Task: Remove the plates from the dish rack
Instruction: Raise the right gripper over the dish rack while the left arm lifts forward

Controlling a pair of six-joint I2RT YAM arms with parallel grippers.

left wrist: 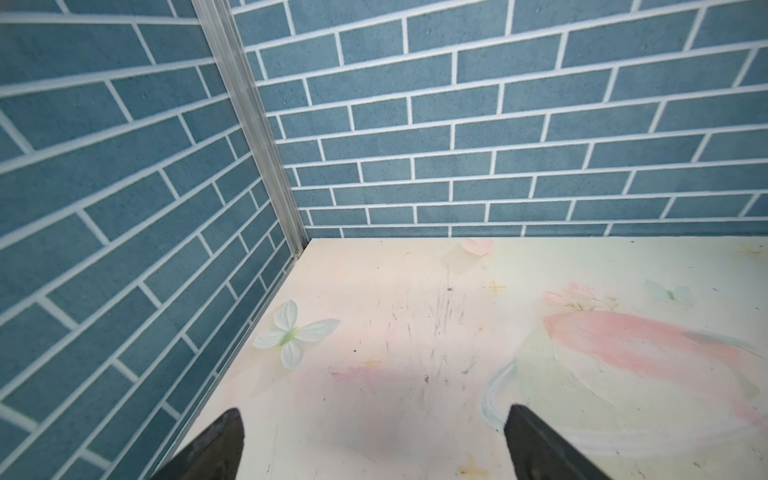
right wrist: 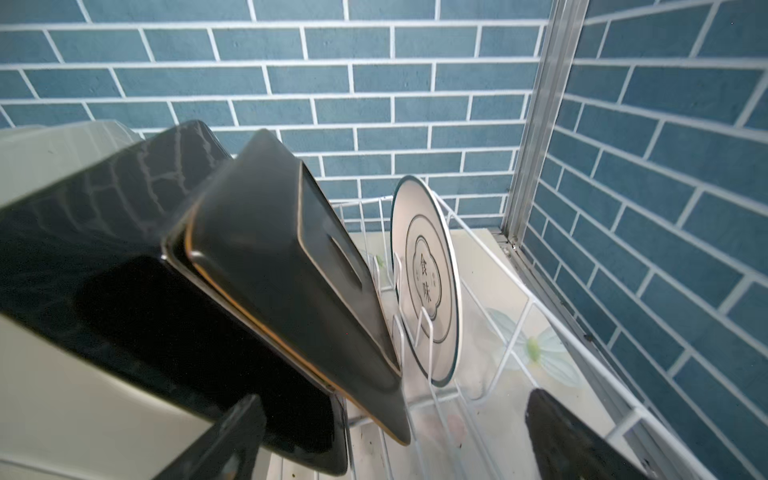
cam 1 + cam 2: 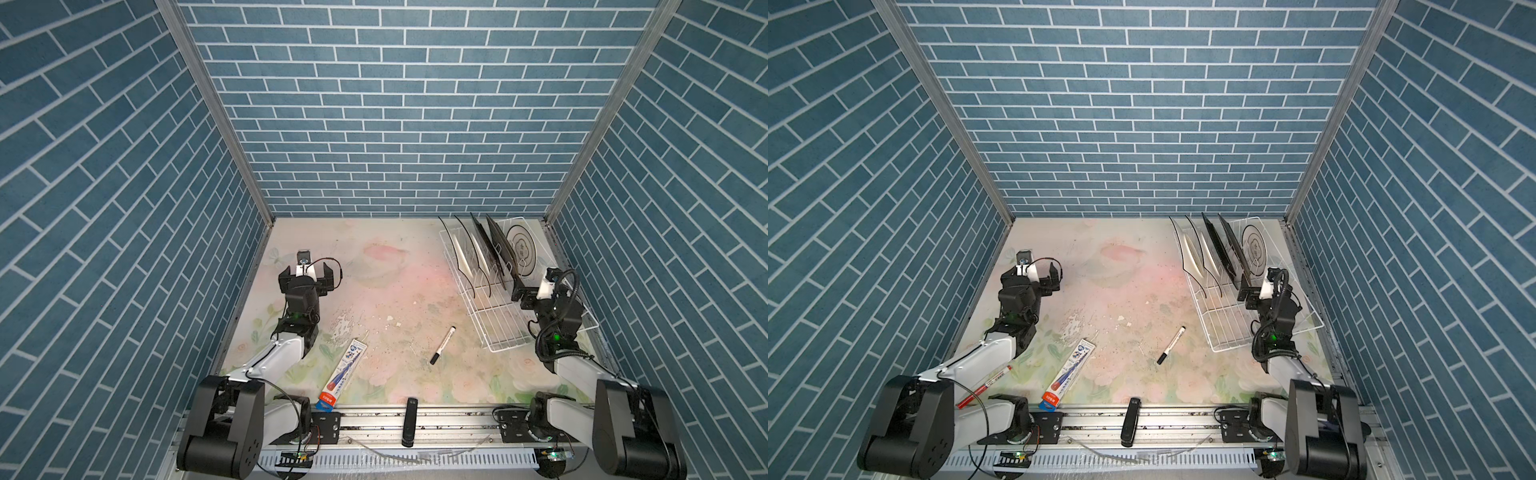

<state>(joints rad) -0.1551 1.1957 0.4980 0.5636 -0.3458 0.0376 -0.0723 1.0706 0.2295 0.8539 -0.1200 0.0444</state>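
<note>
Blue brick-pattern walls close in a pale floral table [image 3: 395,270] on three sides. No plate is out yet. None lies on the table, and the dish rack [image 3: 492,328] in the far right corner holds what look like five plates on edge between its prongs.

From the left in both top views stand two pale square plates [image 3: 459,253] with dark rims, then two black square plates [image 3: 496,249]. Last is the small round plate [image 3: 523,248] with dark rings, closest to the right wall. The near half of the rack is bare wire. Judging by how things lie, the whole unloading is left to do.

The right hand [image 2: 392,397] hangs over the rack's middle, just in front of the black plates, fingers spread wide and gripping nothing. In the right wrist view the lower corner of the black plate [image 2: 291,270] nearest the round one shows in the gap between the fingers. I cannot tell whether it is truly between them or just ahead, and no touch is visible. That plate looks the likely first pick.

The left hand [image 1: 374,411] sits well apart over the table's left side, released and empty, pointing toward the far left corner. A marker [image 3: 442,345] and a long printed box [image 3: 340,374] lie toward the front, apart from the rack.
</note>
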